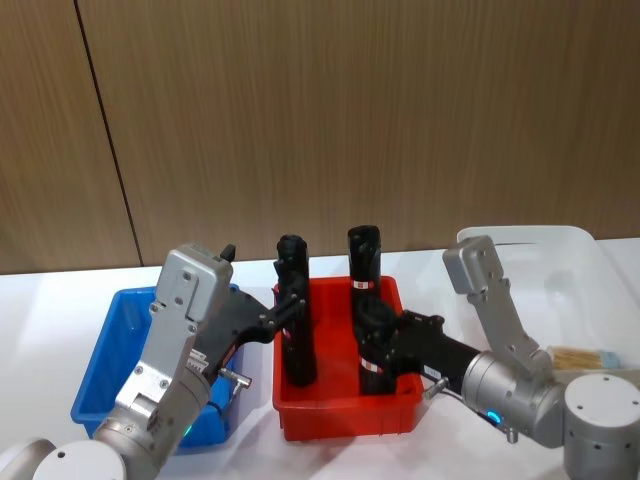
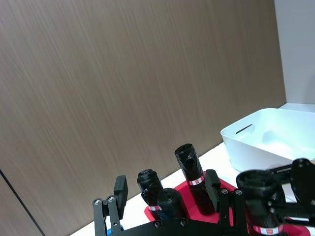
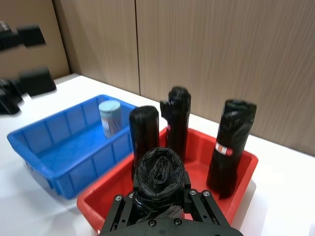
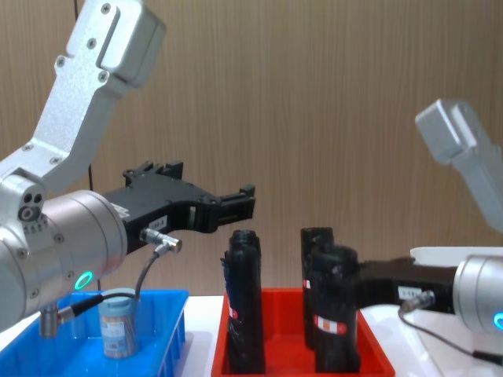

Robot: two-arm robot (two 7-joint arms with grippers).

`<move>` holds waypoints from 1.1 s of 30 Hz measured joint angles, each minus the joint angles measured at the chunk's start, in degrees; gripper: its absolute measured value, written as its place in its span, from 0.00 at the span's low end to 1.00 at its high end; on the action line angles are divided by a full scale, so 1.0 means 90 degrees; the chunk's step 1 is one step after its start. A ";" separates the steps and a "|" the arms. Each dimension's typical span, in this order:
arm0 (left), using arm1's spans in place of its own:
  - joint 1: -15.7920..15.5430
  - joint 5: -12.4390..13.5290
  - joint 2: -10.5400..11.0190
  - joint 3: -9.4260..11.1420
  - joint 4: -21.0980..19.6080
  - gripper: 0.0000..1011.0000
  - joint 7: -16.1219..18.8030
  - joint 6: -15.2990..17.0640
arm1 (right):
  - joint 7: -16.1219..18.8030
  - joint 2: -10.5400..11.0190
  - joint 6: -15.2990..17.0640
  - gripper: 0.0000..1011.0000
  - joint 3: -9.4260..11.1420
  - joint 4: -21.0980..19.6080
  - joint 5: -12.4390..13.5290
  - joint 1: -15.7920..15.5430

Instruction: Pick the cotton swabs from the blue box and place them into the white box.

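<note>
My right gripper (image 3: 160, 199) pinches a black roll (image 3: 160, 172) over the red tray (image 1: 345, 410); my left gripper (image 4: 236, 206) hangs spread above it. Judged best: release and reach for the one cotton swab tub (image 3: 109, 118) upright in the blue box (image 3: 64, 147). Four rolls; white box (image 1: 560, 265) on my right.

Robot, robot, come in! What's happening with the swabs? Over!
Left gripper open, above red tray. Right gripper shut on black roll. One cotton swab tub upright in blue box. White box at right.
</note>
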 joint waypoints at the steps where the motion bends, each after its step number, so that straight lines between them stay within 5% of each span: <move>1: 0.0000 0.0000 0.0000 0.0000 0.0000 0.99 0.0000 0.0000 | -0.0007 0.0006 -0.0003 0.41 0.0004 -0.0037 0.0006 -0.0005; 20: 0.0000 0.0000 0.0000 0.0000 0.0000 0.99 0.0000 0.0000 | -0.0431 0.0264 0.0006 0.36 0.0383 -0.1138 0.0460 0.0062; 33: 0.0000 0.0000 0.0000 0.0000 0.0000 0.99 0.0000 0.0000 | -0.0811 0.0509 0.0021 0.36 0.0745 -0.1154 0.0499 0.0312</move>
